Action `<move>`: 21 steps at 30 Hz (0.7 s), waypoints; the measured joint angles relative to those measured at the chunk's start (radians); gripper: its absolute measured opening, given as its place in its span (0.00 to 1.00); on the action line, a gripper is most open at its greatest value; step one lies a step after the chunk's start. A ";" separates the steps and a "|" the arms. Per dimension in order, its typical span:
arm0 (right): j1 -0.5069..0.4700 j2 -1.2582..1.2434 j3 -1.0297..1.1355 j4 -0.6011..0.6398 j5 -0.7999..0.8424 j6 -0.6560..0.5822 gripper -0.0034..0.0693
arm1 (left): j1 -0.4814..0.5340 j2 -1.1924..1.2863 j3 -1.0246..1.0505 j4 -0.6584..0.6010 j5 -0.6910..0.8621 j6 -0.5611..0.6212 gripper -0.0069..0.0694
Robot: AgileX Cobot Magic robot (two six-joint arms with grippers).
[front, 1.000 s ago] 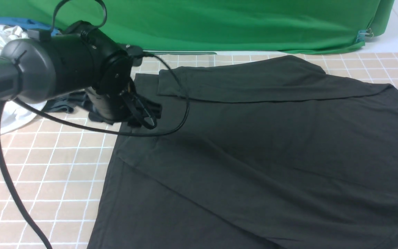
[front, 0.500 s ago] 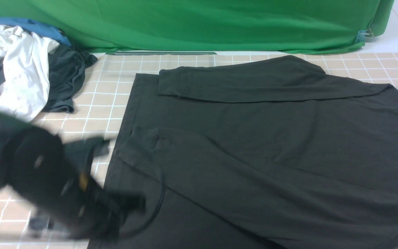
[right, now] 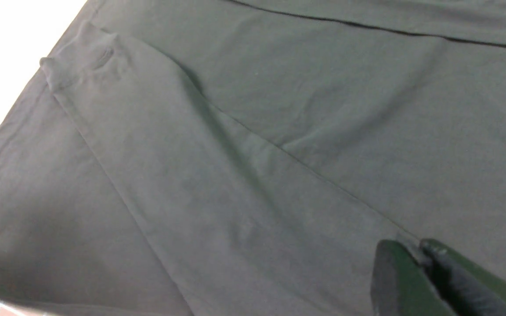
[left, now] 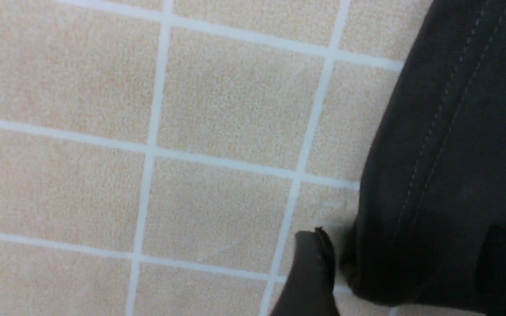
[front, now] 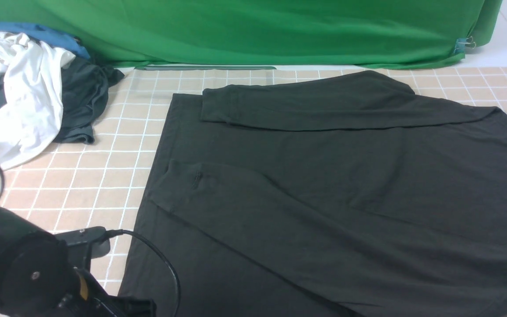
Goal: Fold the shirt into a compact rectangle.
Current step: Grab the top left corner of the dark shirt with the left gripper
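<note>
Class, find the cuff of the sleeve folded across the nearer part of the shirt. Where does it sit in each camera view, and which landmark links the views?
Front view: the cuff lies left of centre, on the shirt, close to its hem.
Left wrist view: not in it.
Right wrist view: the cuff shows in the picture's upper left.
Shared landmark: the shirt's hem, in the front, left wrist and right wrist views.

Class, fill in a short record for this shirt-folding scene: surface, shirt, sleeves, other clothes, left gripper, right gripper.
surface: beige tiled tabletop, green backdrop behind
shirt: black, spread flat
sleeves: far sleeve and near sleeve both folded across the body
other clothes: white garment, blue garment, dark grey garment heaped far left
left gripper: open, at the shirt's hem corner
right gripper: shut, tips well above the shirt; grip unclear
</note>
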 joint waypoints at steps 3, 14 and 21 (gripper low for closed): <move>0.000 0.000 0.000 0.001 -0.001 0.000 0.17 | 0.000 0.028 0.000 -0.002 -0.011 -0.001 0.75; 0.000 0.004 0.000 0.000 0.047 0.017 0.19 | -0.001 0.094 -0.006 -0.024 -0.040 0.057 0.16; 0.000 0.067 -0.014 -0.049 0.298 0.106 0.19 | -0.002 0.031 -0.045 0.048 0.154 0.065 0.13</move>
